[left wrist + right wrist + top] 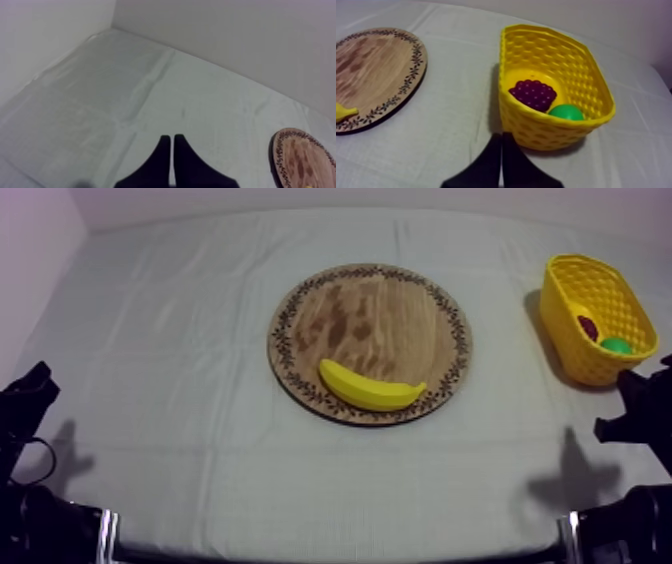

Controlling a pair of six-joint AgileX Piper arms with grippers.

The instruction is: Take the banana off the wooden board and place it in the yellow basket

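1. The left gripper (172, 137) is clenched on nothing, its fingers (159, 162) pressed together into a narrow wedge over the bare cloth (125, 90).
2. The wooden board (300, 160) lies ahead of those fingertips and off to one side, well apart from them.
3. The right gripper (501, 135) is also clenched on nothing, its fingers lying together.
4. The yellow basket (556, 132) stands upright just beyond the right fingertips. Inside it, a bunch of grapes (533, 94) and a green fruit (566, 112) lie side by side.
5. The banana (372, 386) lies flat on the board by its near rim. It is outside the basket and well apart from both pairs of fingers.
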